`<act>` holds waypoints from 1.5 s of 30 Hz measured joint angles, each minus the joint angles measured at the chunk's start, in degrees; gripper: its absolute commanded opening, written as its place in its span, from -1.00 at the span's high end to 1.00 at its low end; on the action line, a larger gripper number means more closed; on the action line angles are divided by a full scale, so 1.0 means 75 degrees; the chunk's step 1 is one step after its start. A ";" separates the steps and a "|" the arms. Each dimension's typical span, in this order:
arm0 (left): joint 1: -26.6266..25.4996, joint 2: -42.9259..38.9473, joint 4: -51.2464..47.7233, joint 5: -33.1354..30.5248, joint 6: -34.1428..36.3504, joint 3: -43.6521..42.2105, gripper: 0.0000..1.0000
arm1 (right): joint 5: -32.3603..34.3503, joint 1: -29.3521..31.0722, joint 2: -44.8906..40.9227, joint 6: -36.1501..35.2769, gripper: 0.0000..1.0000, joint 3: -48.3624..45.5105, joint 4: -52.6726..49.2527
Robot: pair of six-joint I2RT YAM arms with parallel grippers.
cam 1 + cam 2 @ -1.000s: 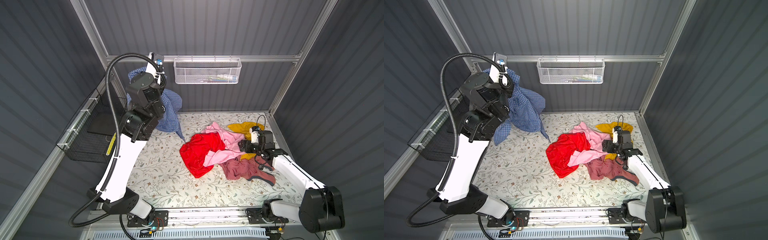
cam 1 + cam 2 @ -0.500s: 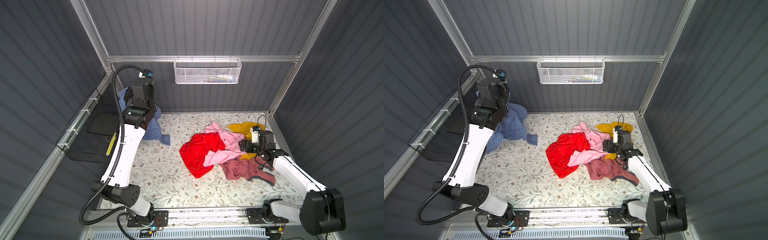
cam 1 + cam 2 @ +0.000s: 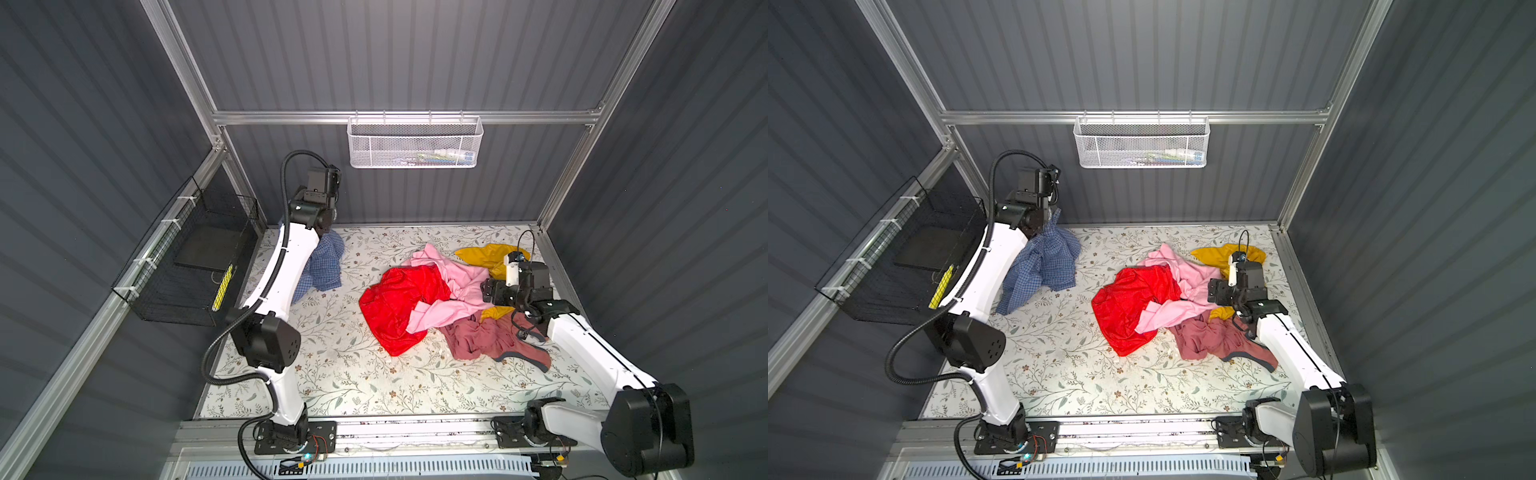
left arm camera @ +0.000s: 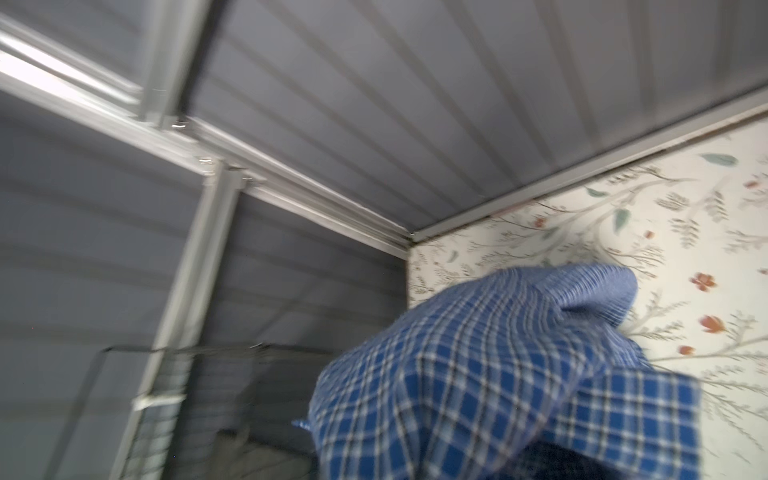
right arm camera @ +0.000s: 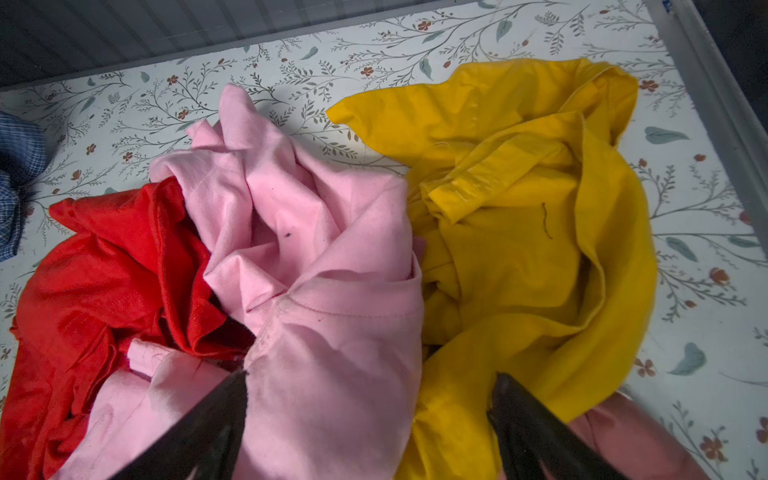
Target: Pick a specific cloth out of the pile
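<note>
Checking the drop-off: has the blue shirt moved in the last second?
Yes. In both top views the blue shirt has come down from level with the white basket, still held by the left gripper.

One check cloth [image 3: 1042,266], four piled garments [image 3: 1129,307], two baskets [image 3: 1142,145], two arms [image 3: 984,266]

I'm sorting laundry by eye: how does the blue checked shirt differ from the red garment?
The blue checked shirt is finely patterned; the red garment is plain and shiny. The shirt hangs from the left gripper, apart at the left; the red garment lies low, touching the pink garment. Both are crumpled.
</note>
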 measured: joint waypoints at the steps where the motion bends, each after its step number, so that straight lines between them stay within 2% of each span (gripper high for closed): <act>1: 0.0041 0.0192 -0.0020 0.0198 -0.0189 0.0064 1.00 | 0.0029 0.0000 -0.0044 0.0000 -0.83 -0.0003 -0.0026; 5: 0.0280 0.0490 -0.0009 0.1020 -0.1102 0.0087 1.00 | 0.0108 0.0000 -0.0204 0.0000 -0.84 -0.0029 -0.0055; 8: 0.0513 0.0306 0.0315 0.1542 -0.1871 -0.0283 1.00 | 0.0134 0.0000 -0.0294 0.0000 -0.84 -0.0076 -0.0064; 19: 0.1201 -0.1000 0.2224 0.2853 -0.4374 -0.3771 1.00 | 0.0117 0.0000 -0.0291 0.0003 -0.84 -0.0114 -0.0082; 29: 0.1303 -0.2340 0.2844 0.2900 -0.5636 -0.6076 1.00 | 0.0020 0.0000 -0.0248 0.0003 -0.84 -0.0175 -0.0108; 36: 0.1303 -0.2643 0.2643 0.2827 -0.6336 -0.7189 1.00 | -0.0085 0.0000 -0.0041 0.0000 -0.84 -0.0175 -0.0114; 42: 0.1332 -0.2346 0.2130 0.2722 -0.6659 -0.7461 0.56 | -0.0152 0.0000 0.0099 -0.0006 -0.83 -0.0175 -0.0117; 44: 0.1335 -0.2168 0.1918 0.2530 -0.6688 -0.7443 0.23 | -0.0160 0.0000 0.0119 -0.0009 -0.84 -0.0175 -0.0125; 45: 0.1338 -0.2113 0.1821 0.2422 -0.6709 -0.7437 0.15 | -0.0160 0.0003 0.0119 -0.0017 -0.84 -0.0175 -0.0128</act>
